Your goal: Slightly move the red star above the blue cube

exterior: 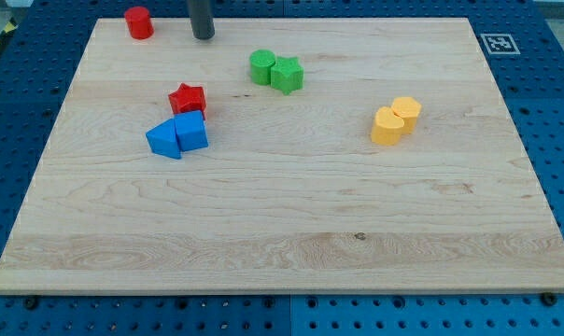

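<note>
The surface (291, 215) is a pale wooden board that fills most of the view, lying on a blue pegboard (562, 112) whose holes show along the right, left and near edges. A black-and-white marker (499, 43) sits just off the board's far right corner.

The rod comes down at the far edge, left of centre, and my tip (203, 37) rests on the board there. It ends in no jaws, so there is nothing to tell of released or clenched. The tip stands just right of the red cylinder (138, 22), which is in the far left corner, and well apart from every other block.

Left of centre lies a tight group of three. The blue cube (192, 132) touches a blue triangle (163, 140) on its left. The red star (187, 99) sits just beyond the cube, on its far side, touching or nearly touching its top edge; I cannot tell which.

Further right and farther back, a green cylinder (261, 67) and a green star (287, 75) press side by side. On the right half, two yellow blocks touch: a yellow heart (387, 127) nearer and a yellow hexagon (406, 112) just behind it.
</note>
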